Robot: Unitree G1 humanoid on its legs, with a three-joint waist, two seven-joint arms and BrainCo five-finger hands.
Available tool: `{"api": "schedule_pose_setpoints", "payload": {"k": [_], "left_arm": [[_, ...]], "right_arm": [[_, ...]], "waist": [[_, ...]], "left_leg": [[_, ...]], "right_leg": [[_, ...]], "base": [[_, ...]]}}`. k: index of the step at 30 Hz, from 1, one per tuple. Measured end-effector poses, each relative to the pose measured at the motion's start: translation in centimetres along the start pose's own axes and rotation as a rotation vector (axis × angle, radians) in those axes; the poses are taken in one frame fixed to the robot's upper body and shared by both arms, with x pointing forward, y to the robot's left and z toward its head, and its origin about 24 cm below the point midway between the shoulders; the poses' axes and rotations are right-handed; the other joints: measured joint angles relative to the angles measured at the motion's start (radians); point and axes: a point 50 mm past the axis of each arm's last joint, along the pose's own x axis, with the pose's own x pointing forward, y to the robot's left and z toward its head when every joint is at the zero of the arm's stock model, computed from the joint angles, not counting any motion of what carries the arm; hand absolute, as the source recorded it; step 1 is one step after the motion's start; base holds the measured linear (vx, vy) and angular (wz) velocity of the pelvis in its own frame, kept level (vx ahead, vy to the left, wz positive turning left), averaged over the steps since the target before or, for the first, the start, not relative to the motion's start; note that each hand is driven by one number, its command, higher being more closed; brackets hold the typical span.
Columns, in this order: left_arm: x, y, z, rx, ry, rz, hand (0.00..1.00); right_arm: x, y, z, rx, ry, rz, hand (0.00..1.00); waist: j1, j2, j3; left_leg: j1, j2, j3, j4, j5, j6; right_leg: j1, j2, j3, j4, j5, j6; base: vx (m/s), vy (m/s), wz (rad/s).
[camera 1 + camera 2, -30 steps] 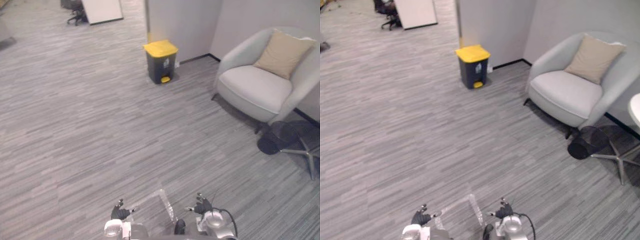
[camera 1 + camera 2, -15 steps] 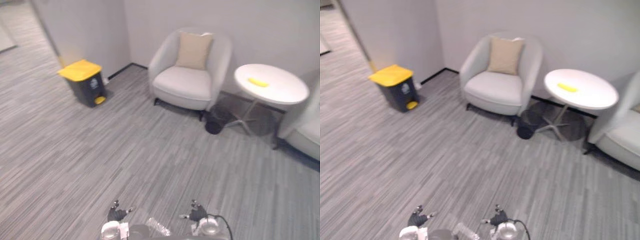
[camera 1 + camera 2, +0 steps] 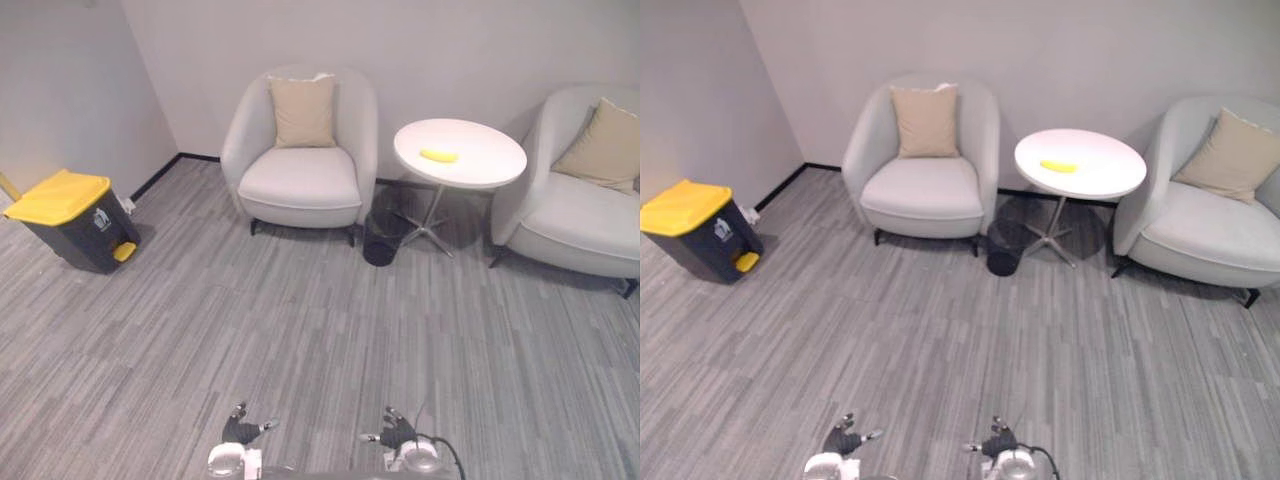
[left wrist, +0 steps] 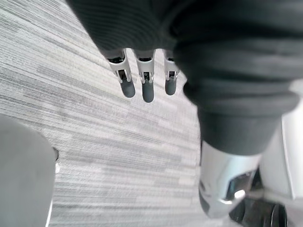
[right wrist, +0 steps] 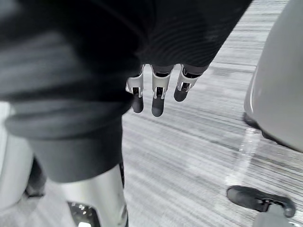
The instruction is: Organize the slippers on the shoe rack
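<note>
Left hand (image 4: 147, 87): fingers straight, relaxed, empty, low over carpet floor (image 3: 300, 330).
Right hand (image 5: 158, 97): likewise straight, empty.
Slippers, shoe rack: whereabouts cannot be told.
Ahead: left armchair (image 3: 300, 180), right armchair (image 3: 570, 215), round table (image 3: 485, 165), black wastebasket (image 3: 383, 240), yellow-lidded bin (image 3: 70, 215).
Risk, as judged: searching on foot near the furniture, a close turn could knock the wastebasket or table.

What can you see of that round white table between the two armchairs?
The round white side table has a smooth flat top on a slim silver stem that splays into thin legs on the grey carpet floor. It stands upright near the wall, between one light grey armchair and a second light grey armchair. A small yellow object, too small to identify, lies on its top. A black wastebasket sits on the floor beside its legs.
</note>
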Motion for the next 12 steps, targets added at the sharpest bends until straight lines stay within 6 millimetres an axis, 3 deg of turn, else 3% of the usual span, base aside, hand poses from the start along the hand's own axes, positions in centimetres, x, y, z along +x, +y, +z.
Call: {"api": "schedule_pose_setpoints", "payload": {"k": [6, 12], "left_arm": [[0.0, -0.1, -0.2, 0.029, 0.010, -0.014, 0.00], [0.0, 0.0, -0.2, 0.029, 0.011, -0.013, 0.00]], "right_arm": [[0.1, -1.7, -0.7, 0.016, 0.031, -0.047, 0.00], [0.1, -2.6, -0.9, 0.014, 0.038, -0.069, 0.00]], "waist": [[-0.007, 0.001, -0.001], [-0.008, -0.002, 0.001]], "left_leg": [[0.005, 0.006, -0.013, -0.016, 0.006, 0.005], [0.030, -0.004, -0.008, -0.098, 0.060, 0.015]], "right_leg": [[0.034, 0.017, -0.002, -0.081, 0.049, -0.004], [0.033, 0.013, 0.007, -0.124, 0.095, 0.000]], "base": [[-0.05, -0.001, -0.02], [-0.11, 0.028, -0.05]]}}
